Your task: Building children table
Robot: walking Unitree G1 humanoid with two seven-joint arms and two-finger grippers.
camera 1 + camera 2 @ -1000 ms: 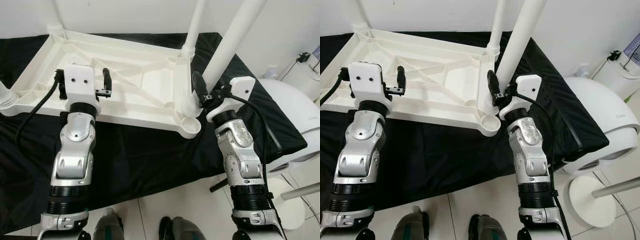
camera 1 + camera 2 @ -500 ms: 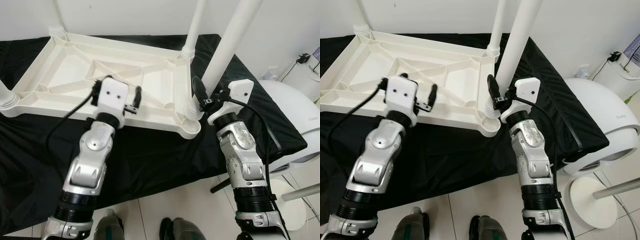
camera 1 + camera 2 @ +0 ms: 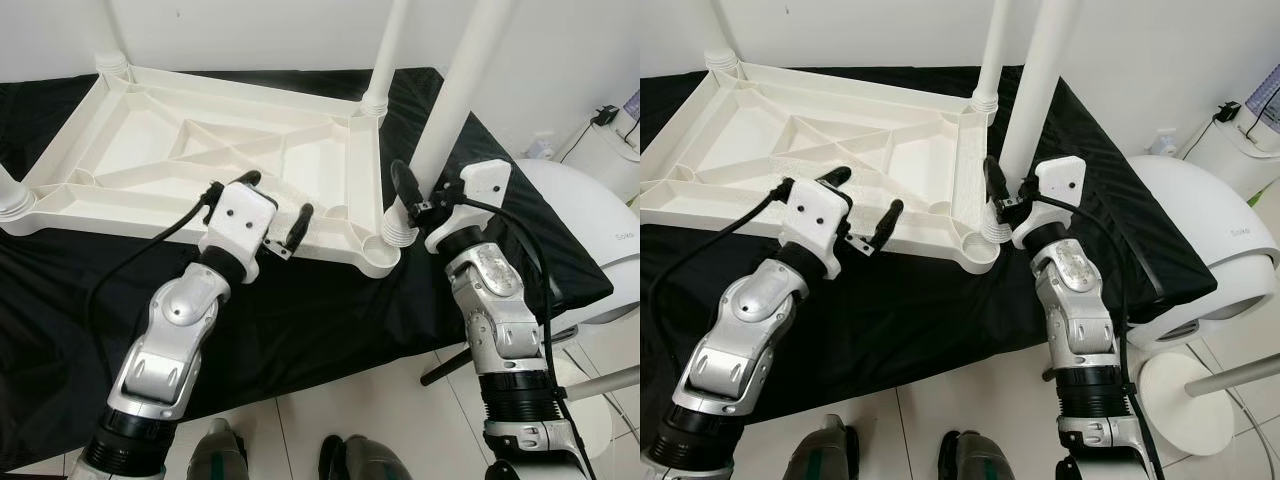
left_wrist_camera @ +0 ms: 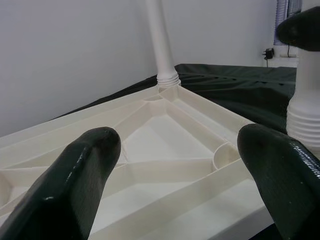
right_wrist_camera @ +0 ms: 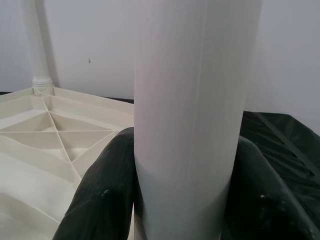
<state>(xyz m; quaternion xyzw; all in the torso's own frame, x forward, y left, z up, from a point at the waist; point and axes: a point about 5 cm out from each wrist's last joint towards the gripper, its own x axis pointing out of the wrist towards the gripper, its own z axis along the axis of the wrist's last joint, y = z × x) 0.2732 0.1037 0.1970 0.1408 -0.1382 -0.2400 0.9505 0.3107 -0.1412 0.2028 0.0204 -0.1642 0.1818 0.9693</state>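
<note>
We are mid-assembly: the white plastic tabletop (image 3: 210, 150) lies upside down on a bench draped in black cloth (image 3: 300, 320), with legs already standing in its other corners, and the last leg is going into the near corner socket (image 3: 378, 255).

Left pincer (image 3: 272, 208): released, fingers spread wide and holding nothing. It hovers over the near rim of the tabletop, which lies just ahead of and below its fingertips. The left arm reaches forward and inward across the cloth, elbow bent, wrist angled toward the socket corner. In the left wrist view the ribbed underside runs out ahead between the two fingers (image 4: 75, 185), with the far leg (image 4: 161, 45) standing beyond.

Right pincer (image 3: 412, 192): clenched on the white table leg (image 3: 455, 90), gripping low, just above its threaded end (image 3: 400, 222). That end is held beside the corner socket just below the pincer. The right forearm rises nearly vertical from below, wrist bent toward the leg, which stands almost upright with a slight lean.

Next move, we judge: steady the tabletop with the left pincer near the socket, then press or twist the leg home. The thread looks not yet sunk.
</note>
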